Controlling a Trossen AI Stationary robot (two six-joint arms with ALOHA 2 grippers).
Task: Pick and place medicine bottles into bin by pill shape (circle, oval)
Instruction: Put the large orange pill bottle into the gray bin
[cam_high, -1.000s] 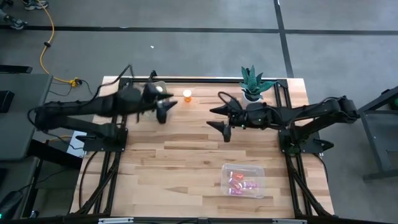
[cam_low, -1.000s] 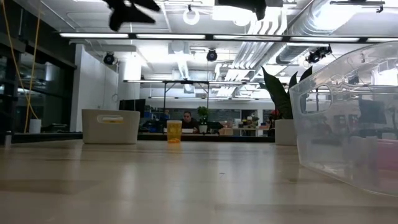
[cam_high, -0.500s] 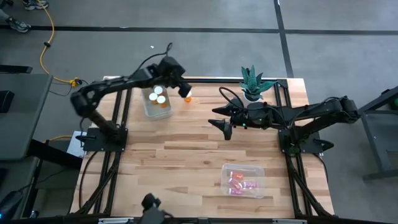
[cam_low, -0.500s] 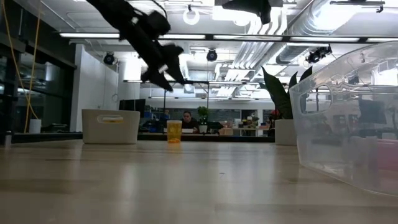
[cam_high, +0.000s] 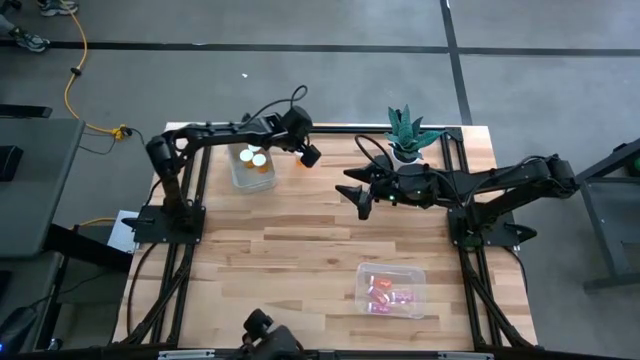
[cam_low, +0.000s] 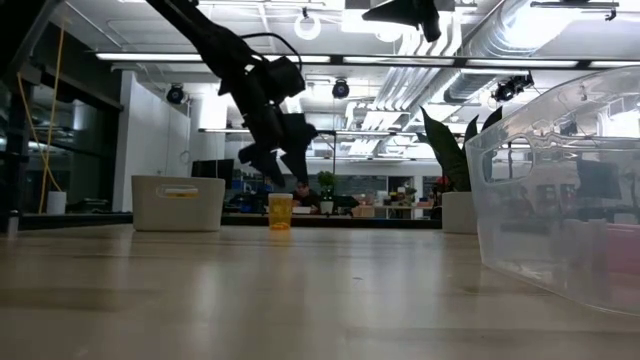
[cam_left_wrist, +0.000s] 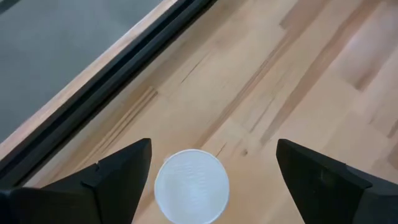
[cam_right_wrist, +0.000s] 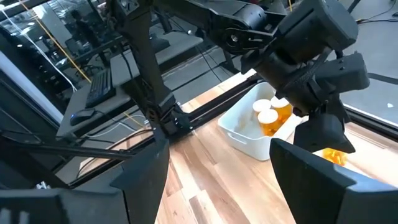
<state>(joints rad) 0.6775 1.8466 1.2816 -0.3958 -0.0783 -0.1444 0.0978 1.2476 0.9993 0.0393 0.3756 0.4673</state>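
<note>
One amber medicine bottle (cam_low: 281, 212) with a white cap (cam_left_wrist: 191, 185) stands upright on the table near the far edge. My left gripper (cam_low: 279, 165) is open and hovers above it, one finger on either side of the cap in the left wrist view, touching nothing. Three more amber bottles (cam_high: 257, 159) stand in a white bin (cam_high: 238, 170) just left of it. A clear tub (cam_high: 391, 288) at the near right holds reddish-pink bottles (cam_high: 381, 292). My right gripper (cam_high: 356, 190) is open and empty, high over the table's middle.
A potted green plant (cam_high: 406, 133) stands at the far edge, right of the lone bottle. The black frame rail (cam_left_wrist: 118, 68) runs along the far edge just behind the bottle. Bare wood lies across the table's middle and near left.
My left arm has swung from over the white bin toward the table's right along the far edge and come down, so its open gripper now hangs over the lone amber bottle. The bottles have not moved.
</note>
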